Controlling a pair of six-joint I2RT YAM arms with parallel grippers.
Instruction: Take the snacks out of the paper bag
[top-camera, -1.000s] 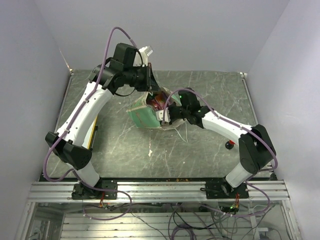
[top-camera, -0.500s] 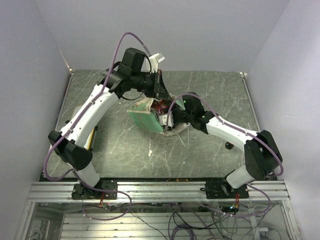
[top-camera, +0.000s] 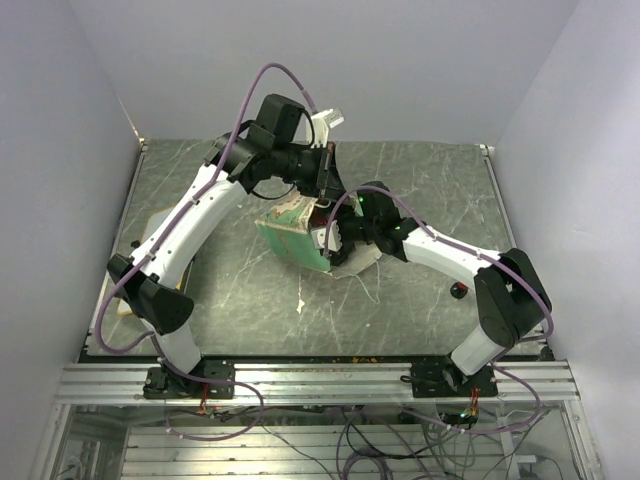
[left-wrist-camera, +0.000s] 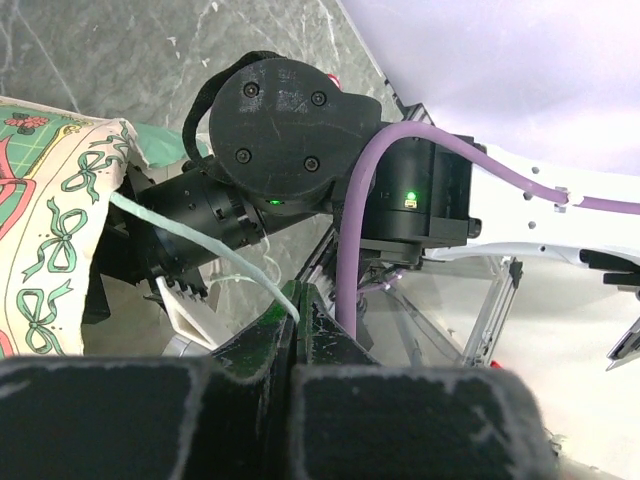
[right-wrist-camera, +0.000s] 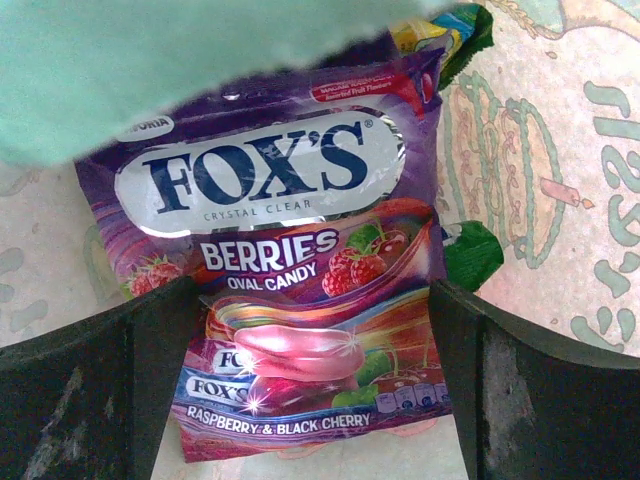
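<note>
Near the right edge of the bench (top-camera: 420, 180) sits a small red-topped black button (top-camera: 459, 291), well apart from everything else. Around the middle of the bench lies the paper bag (top-camera: 290, 238), its mint-green side up and its mouth turned toward the right arm.

The right gripper (top-camera: 333, 240) reaches into that mouth. From its own camera, the right gripper's (right-wrist-camera: 315, 370) fingers (right-wrist-camera: 100, 390) stand released and spread wide, one on either side of a purple berry-candy packet (right-wrist-camera: 300, 230), which lies flat on the bag's cream printed paper (right-wrist-camera: 540, 150) (the green flap of the bag overhangs the packet's top). A green edge of a second packet (right-wrist-camera: 470, 255) pokes out from behind it on the right. Whether the fingers touch the purple packet cannot be told.

Farther back, above the bag's far side, the left gripper (top-camera: 325, 185) hangs. Its own view shows the left gripper's (left-wrist-camera: 292, 330) fingers clenched on the thin white string handle (left-wrist-camera: 200, 245), which runs taut to the bag's printed edge (left-wrist-camera: 50, 200).
</note>
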